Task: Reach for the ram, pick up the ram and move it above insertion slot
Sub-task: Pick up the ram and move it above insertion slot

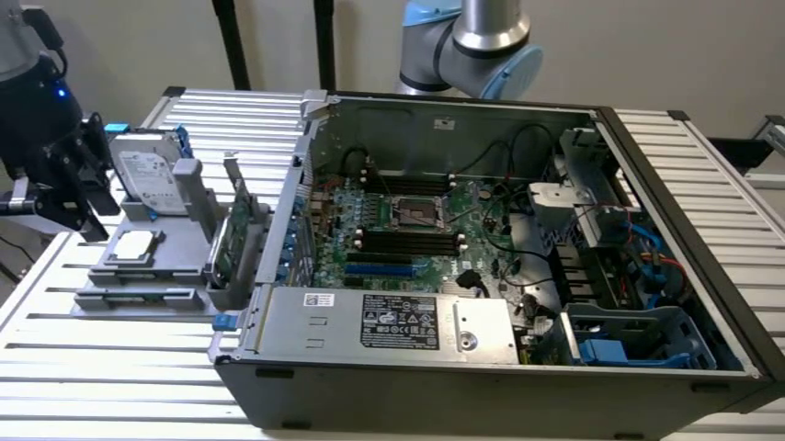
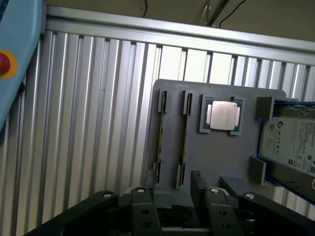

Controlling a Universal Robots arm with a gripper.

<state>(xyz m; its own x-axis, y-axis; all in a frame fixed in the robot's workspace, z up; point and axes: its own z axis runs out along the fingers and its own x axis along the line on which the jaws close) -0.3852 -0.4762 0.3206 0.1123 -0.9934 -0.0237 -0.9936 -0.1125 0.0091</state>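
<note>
So my pincer [image 2: 171,196] is partly open with nothing in it, parked at the exterior view's left, near the gray holder [image 2: 216,160]. The ram [image 2: 158,135] stands on its edge in that holder, not touched. There's a second thin edge just beside it that I can't make out. CPU chip [image 2: 222,115] and hard drive [image 2: 290,142] sit in the same holder. The black insertion slot [image 1: 411,241] is well apart, on the motherboard [image 1: 479,197] inside the open case [image 1: 491,395].
</note>
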